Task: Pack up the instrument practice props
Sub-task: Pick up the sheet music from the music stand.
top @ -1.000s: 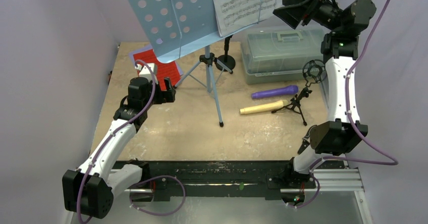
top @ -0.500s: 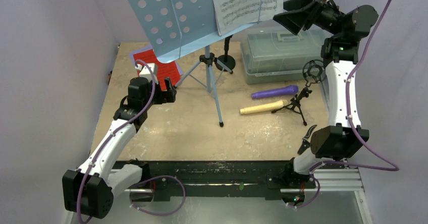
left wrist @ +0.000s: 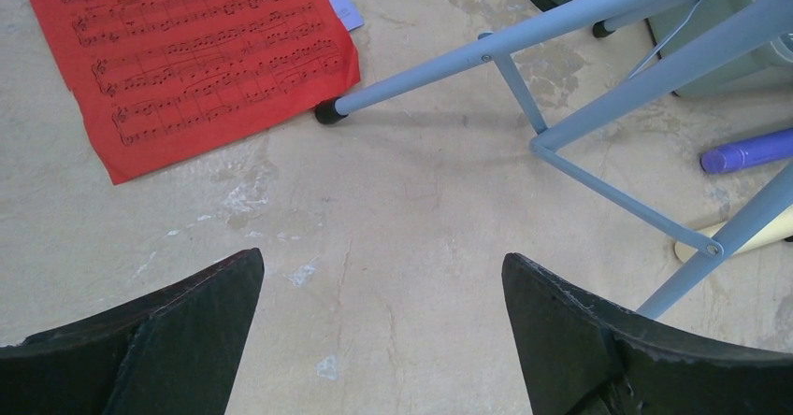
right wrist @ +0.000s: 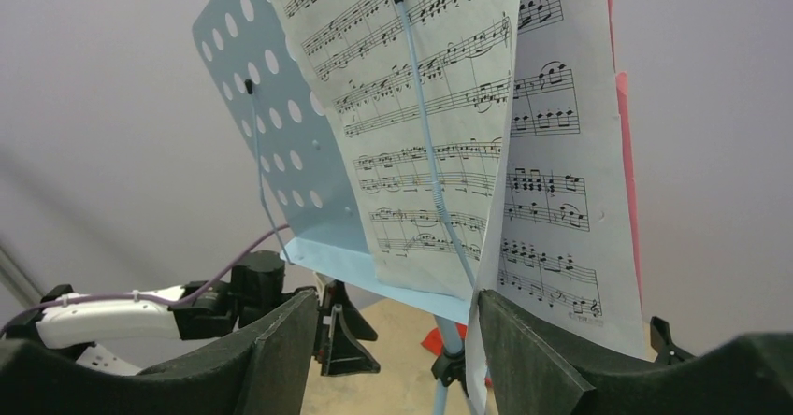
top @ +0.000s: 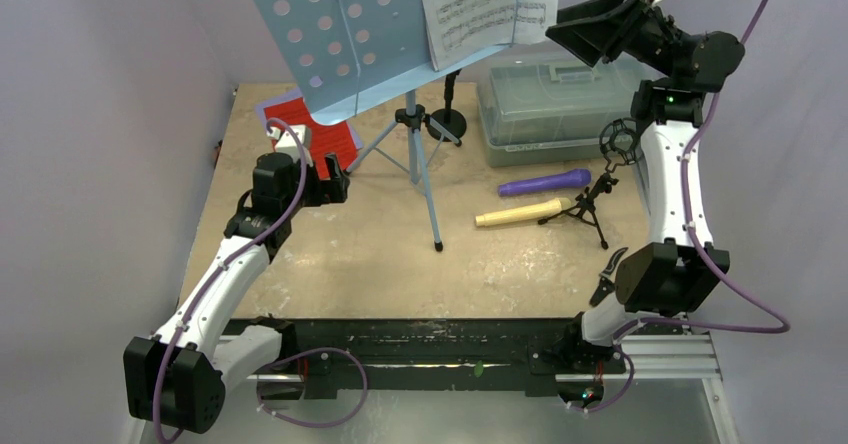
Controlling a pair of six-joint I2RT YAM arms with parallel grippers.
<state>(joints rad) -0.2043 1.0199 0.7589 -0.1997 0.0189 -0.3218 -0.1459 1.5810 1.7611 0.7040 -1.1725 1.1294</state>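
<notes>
Moved: my right gripper [top: 596,9] has shifted slightly beside the sheet music [top: 487,4]; jaws narrower than before
Grip: jaws partly apart; nothing held
Relation: sheets upright on the music rest [top: 335,39]; lower edge lined up between my fingers; right arm nearer

Right arm [top: 672,179] high; both jaws apart
</notes>
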